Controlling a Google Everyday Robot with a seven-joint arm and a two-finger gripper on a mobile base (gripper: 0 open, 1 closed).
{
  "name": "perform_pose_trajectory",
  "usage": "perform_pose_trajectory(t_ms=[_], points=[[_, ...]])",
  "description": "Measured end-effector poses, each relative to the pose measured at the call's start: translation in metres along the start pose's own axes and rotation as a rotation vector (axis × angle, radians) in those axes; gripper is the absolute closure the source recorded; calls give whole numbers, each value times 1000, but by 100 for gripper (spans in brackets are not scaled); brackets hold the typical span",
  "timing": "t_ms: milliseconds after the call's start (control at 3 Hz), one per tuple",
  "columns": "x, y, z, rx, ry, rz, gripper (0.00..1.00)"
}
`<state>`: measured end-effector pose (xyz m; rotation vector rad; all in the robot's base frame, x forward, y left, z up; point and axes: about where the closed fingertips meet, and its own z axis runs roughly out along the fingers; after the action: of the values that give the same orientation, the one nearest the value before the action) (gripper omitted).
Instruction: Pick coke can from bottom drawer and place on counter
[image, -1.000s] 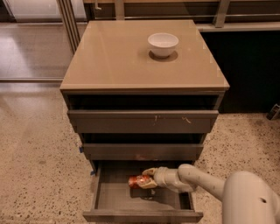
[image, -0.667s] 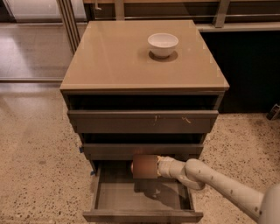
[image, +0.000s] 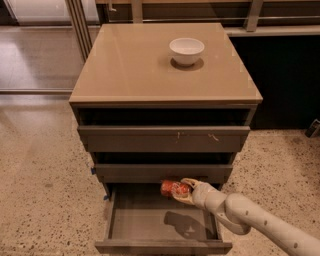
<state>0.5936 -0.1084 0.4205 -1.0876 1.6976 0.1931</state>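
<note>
Gripper (image: 179, 191) had risen off the floor of the bottom drawer (image: 140, 217) since a second ago, fingers closed round the coke can (image: 172, 188). Can hung sideways above its shadow, just below the next drawer front. Grasp looked secure. Counter (image: 135, 65) not yet reached.

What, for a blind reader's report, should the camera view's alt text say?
The gripper holds the coke can over the open bottom drawer, its arm reaching in from the lower right. A white bowl sits on the counter above.
</note>
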Motion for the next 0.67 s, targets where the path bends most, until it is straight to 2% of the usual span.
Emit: perform_pose_trajectory(t_ms=[333, 667], points=[[0, 0, 0, 0, 0, 0, 100], [-18, -2, -7, -13, -5, 0, 100]])
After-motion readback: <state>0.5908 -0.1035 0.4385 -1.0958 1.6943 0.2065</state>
